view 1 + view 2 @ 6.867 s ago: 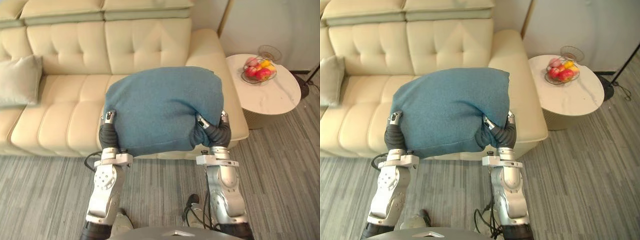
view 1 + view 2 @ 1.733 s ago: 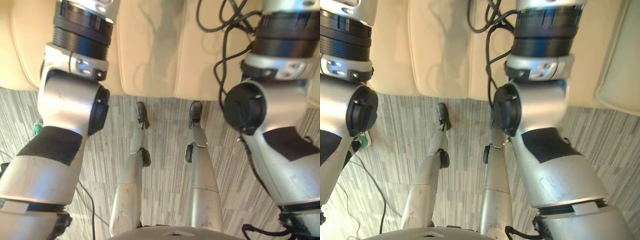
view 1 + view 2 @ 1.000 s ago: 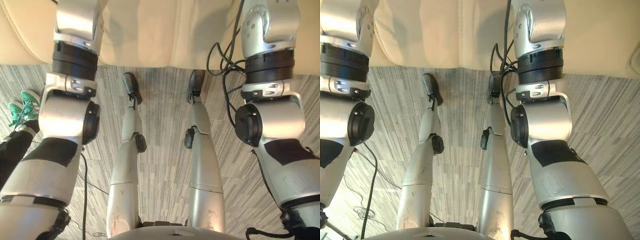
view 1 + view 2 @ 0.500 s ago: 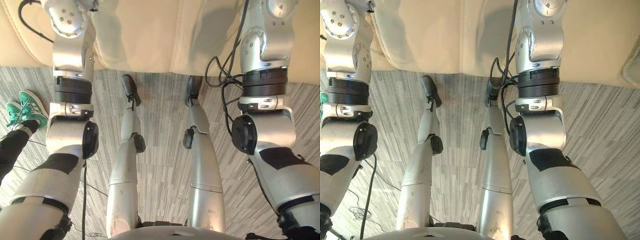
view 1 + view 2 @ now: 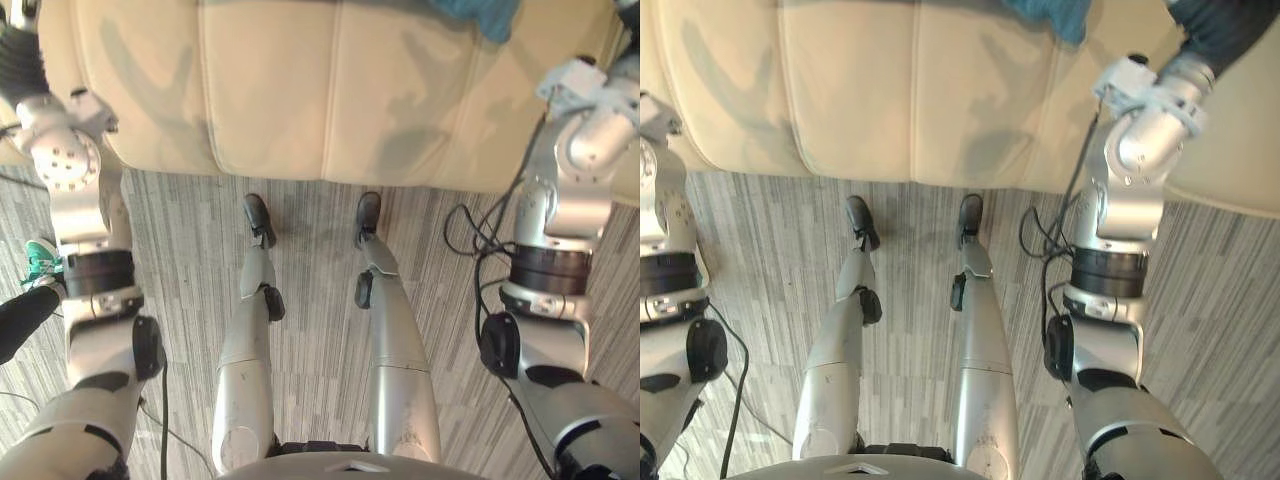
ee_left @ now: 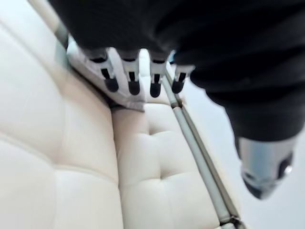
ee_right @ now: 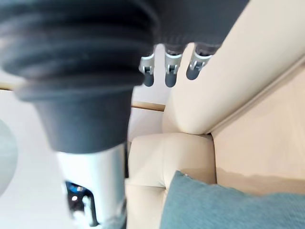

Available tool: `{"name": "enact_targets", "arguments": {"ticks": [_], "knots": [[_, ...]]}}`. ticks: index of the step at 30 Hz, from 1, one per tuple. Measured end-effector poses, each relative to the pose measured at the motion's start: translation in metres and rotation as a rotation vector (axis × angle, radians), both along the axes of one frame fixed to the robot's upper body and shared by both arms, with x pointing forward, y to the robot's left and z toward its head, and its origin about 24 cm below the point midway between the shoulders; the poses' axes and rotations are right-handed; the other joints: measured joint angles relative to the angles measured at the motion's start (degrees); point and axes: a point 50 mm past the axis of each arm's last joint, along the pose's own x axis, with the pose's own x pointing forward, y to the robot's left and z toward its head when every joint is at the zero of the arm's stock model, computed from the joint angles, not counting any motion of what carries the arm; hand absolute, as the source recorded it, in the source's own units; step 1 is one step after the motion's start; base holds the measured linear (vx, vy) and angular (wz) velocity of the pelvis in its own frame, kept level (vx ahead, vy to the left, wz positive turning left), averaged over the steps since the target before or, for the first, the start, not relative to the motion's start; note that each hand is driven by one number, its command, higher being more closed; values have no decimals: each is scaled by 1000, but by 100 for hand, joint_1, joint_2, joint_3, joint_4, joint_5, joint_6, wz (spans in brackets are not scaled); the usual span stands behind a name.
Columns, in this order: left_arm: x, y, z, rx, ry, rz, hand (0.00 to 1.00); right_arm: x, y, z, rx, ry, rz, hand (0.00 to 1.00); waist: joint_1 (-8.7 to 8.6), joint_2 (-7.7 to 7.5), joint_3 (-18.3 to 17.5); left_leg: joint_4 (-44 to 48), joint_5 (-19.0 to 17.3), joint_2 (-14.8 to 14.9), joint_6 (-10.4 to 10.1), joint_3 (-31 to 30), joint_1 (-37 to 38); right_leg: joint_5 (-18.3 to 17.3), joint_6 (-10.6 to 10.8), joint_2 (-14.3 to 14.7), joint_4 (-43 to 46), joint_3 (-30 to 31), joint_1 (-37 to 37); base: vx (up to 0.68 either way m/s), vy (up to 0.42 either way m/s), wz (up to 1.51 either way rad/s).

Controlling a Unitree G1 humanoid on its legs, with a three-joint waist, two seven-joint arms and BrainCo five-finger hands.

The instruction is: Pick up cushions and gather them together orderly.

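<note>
A blue cushion (image 7: 228,205) lies on the cream sofa (image 5: 300,90) beside the armrest (image 7: 224,71); its edge shows at the top of the eye views (image 5: 1055,15). My right hand (image 7: 169,71) hovers apart from it with straight fingers and holds nothing. My left hand (image 6: 129,71) reaches over the sofa's seat, fingers straight and empty. The corner of a pale cushion (image 6: 102,83) sits just past its fingertips; I cannot tell whether they touch it.
The sofa's front edge runs across the top of the eye views, above striped grey carpet (image 5: 310,260). A person's green shoe (image 5: 40,258) and dark trouser leg (image 5: 20,320) stand at the far left, close to my left arm.
Both arms have drawn back and spread apart over the sofa, and the view has shifted. The blue cushion, held between both hands earlier, now lies on the seat.
</note>
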Motion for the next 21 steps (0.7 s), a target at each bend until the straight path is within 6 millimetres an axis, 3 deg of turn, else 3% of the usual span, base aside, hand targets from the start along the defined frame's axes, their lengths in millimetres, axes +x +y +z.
{"name": "enact_targets", "arguments": {"ticks": [3, 6, 10, 13, 14, 16, 18, 21], "knots": [[-13, 6, -47, -49, 81, -12, 0, -11, -11, -36, -24, 81, -29, 0, -7, -55, -5, 175, -230, 0, -25, -9, 509, -186, 11, -12, 68, -8, 551, 11, -130, 1], [-26, 2, -93, -82, 192, -46, 0, -22, -16, -76, -50, 204, -29, 0, -37, -219, -95, 385, -535, 23, -67, -8, 1013, -409, 26, -8, 56, -3, 1114, 34, -130, -5], [-42, -3, -146, -105, 368, -88, 0, -36, -14, -118, -65, 337, 4, 0, -70, -506, -431, 473, -717, 97, -87, -12, 1404, -437, 21, 55, -169, -45, 1616, 68, -77, -10], [-50, -18, -182, -142, 489, -161, 0, -40, -5, -155, -36, 464, 79, 0, -57, -548, -463, 478, -861, 104, -92, 16, 1980, -433, 35, 61, -383, -83, 2287, 77, -46, -3], [-59, -26, -205, -173, 568, -189, 0, -43, 5, -178, -25, 552, 142, 0, -53, -537, -647, 516, -965, 97, -77, 32, 2244, -446, 42, 62, -470, -79, 2594, 88, -31, -9], [-70, -31, -229, -210, 654, -206, 0, -46, 15, -206, -14, 662, 210, 0, -57, -545, -884, 579, -1098, 108, -89, 51, 2499, -459, 60, 76, -568, -77, 2908, 124, -29, -8], [-91, -41, -272, -263, 826, -245, 0, -59, 27, -261, 49, 876, 300, 0, -48, -549, -1322, 574, -1313, 127, -108, 145, 2978, -561, 74, 118, -791, -37, 3416, 152, -22, -15], [-114, -54, -316, -333, 1015, -287, 0, -76, 40, -322, 148, 1121, 372, 0, -45, -552, -1598, 577, -1537, 130, -158, 252, 3591, -611, 102, 134, -1001, 41, 4064, 143, 16, -17]]}}
